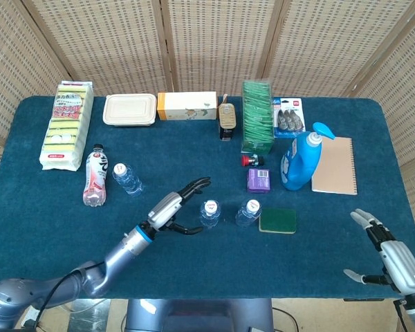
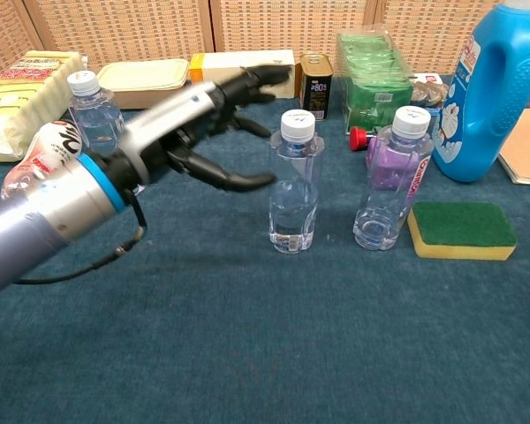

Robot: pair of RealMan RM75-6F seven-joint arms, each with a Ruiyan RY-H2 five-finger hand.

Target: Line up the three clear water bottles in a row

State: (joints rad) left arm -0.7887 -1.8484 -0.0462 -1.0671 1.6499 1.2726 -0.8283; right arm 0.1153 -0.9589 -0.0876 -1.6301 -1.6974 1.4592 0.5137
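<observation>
Your left hand [image 2: 190, 124] hovers with fingers spread, holding nothing, just left of the middle bottle [image 2: 294, 181], which stands upright beside the right bottle [image 2: 393, 177]. The third bottle [image 1: 126, 178] stands apart, far left.
</observation>
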